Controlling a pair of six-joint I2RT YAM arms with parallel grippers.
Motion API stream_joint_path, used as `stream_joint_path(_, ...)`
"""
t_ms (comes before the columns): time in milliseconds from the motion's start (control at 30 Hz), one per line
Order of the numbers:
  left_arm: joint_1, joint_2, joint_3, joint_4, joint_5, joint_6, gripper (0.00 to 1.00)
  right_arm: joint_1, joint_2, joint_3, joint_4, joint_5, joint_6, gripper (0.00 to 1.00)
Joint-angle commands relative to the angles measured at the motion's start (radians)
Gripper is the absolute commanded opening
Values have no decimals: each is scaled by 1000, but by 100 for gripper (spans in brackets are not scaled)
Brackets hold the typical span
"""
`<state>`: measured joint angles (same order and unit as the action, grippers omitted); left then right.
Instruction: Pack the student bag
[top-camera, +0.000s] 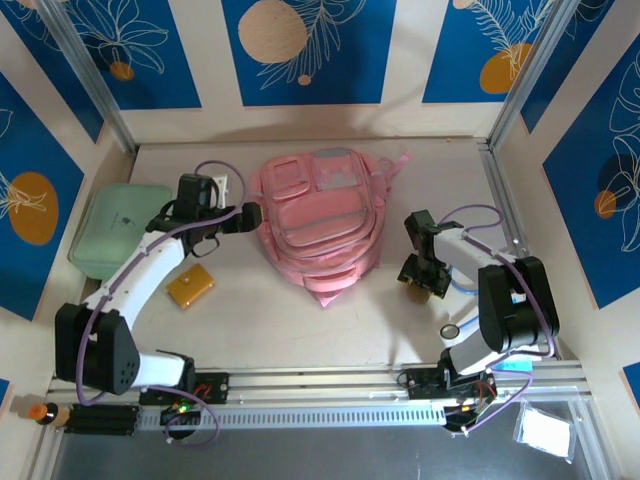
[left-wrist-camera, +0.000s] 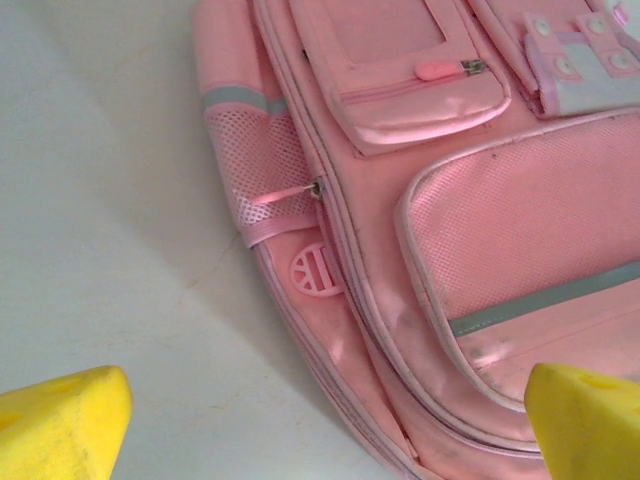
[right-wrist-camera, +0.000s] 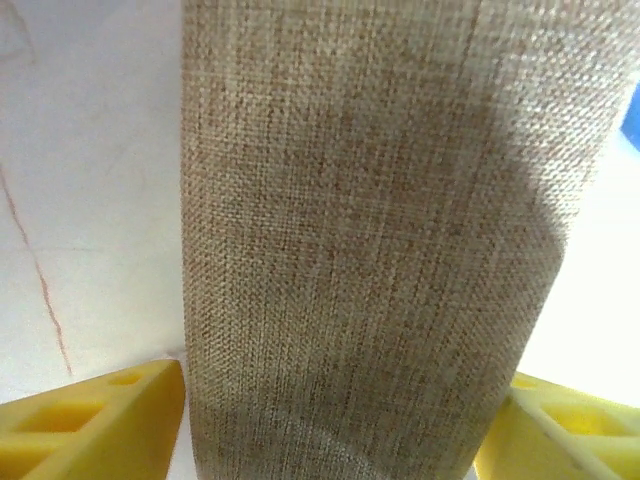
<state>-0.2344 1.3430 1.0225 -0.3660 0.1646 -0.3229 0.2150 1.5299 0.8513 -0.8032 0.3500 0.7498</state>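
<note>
1. Blue wall panels (top-camera: 300, 50) with white leaf drawings and orange discs close in a pale table (top-camera: 300, 320) on three sides.
2. The student bag (top-camera: 318, 225) lies flat at the middle of the table, toward the far wall. Its front pockets face up and its narrower end points at the arms.
3. The left gripper (top-camera: 250, 215) is at the bag's left edge, with its yellow fingers (left-wrist-camera: 60, 425) spread wide and nothing between them.
4. In the left wrist view, one finger is over bare table and the other over the bag's (left-wrist-camera: 520, 220) front panel.
5. That same view shows a mesh side pocket (left-wrist-camera: 265, 180) with a grey band, a round pink badge (left-wrist-camera: 315, 270) below it, and a pink zipper pull (left-wrist-camera: 437, 69) on a small upper pocket.
6. The right gripper (top-camera: 420, 280) is well to the right of the bag and points down at a tan thing on the table.
7. In the right wrist view, this tan woven-cloth object (right-wrist-camera: 370, 250) stands between the right fingers (right-wrist-camera: 90, 410), one close against each side. Whether they press on it cannot be told.
8. A mint-green case (top-camera: 115, 230) lies at the far left of the table, apart from the bag.
9. A small mustard-yellow wallet or notebook lies just beside the left arm, between the case and the bag.
</note>
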Motion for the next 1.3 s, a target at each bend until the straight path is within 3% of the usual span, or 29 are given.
stream_joint_path(0,10,23,40,3,82,17,100,-8,-14,4,18,-37,31,61)
stream_joint_path(100,0,57,73,-9,168,22,100,-8,-54,-11,45,-37,23,46)
stream_joint_path(333,-142,135,145,12,200,116,100,-15,-196,-41,118,-76,-8,45)
stream_joint_path(433,-230,196,196,-3,202,234,94,-16,-254,-56,155,-111,-20,45)
stream_joint_path(600,-365,333,346,-110,65,441,88,-17,-308,-58,168,-142,-27,45)
stream_joint_path(867,-470,528,551,-303,-101,723,74,-26,-345,-78,189,-173,-4,45)
stream_joint_path(967,-491,577,602,-345,-149,766,71,-29,-357,-89,196,-178,0,44)
stream_joint_path(1067,-501,627,659,-386,-204,770,54,-34,-372,-100,207,-185,3,44)
stream_joint_path(1267,-510,687,724,-416,-293,767,45,-52,-384,-110,234,-219,6,43)
